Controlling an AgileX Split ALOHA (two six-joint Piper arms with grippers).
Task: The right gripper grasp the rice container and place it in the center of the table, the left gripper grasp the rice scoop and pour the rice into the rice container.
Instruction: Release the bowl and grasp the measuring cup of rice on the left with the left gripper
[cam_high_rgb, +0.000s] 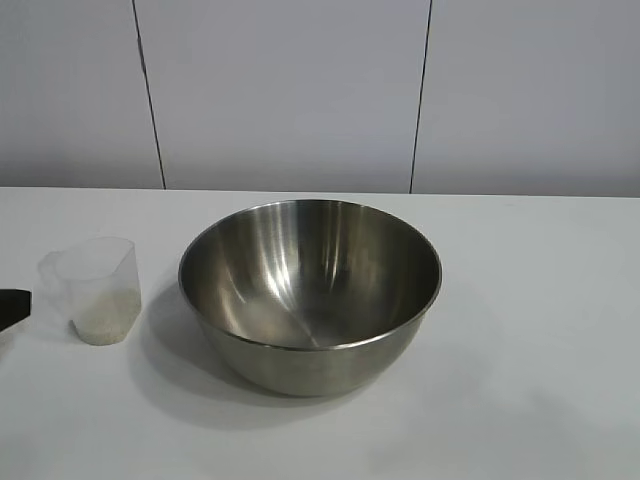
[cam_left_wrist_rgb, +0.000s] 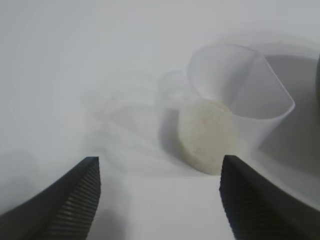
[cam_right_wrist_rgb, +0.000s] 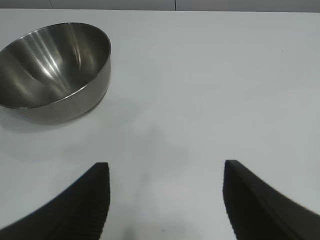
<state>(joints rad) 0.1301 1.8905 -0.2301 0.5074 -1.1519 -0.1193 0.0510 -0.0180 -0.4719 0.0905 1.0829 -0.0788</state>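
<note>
The steel rice container (cam_high_rgb: 310, 290) stands upright and empty in the middle of the white table. It also shows in the right wrist view (cam_right_wrist_rgb: 55, 70). The clear plastic rice scoop (cam_high_rgb: 97, 290) stands upright to the container's left, with a low layer of rice (cam_high_rgb: 102, 322) in its bottom. My left gripper (cam_left_wrist_rgb: 160, 175) is open and empty, just short of the scoop (cam_left_wrist_rgb: 235, 105) and its rice (cam_left_wrist_rgb: 206, 135). Only one fingertip (cam_high_rgb: 14, 305) of it shows at the exterior view's left edge. My right gripper (cam_right_wrist_rgb: 165, 177) is open and empty over bare table, well away from the container.
The white table (cam_high_rgb: 540, 330) runs to a pale panelled wall (cam_high_rgb: 290, 90) behind. Nothing else stands on it.
</note>
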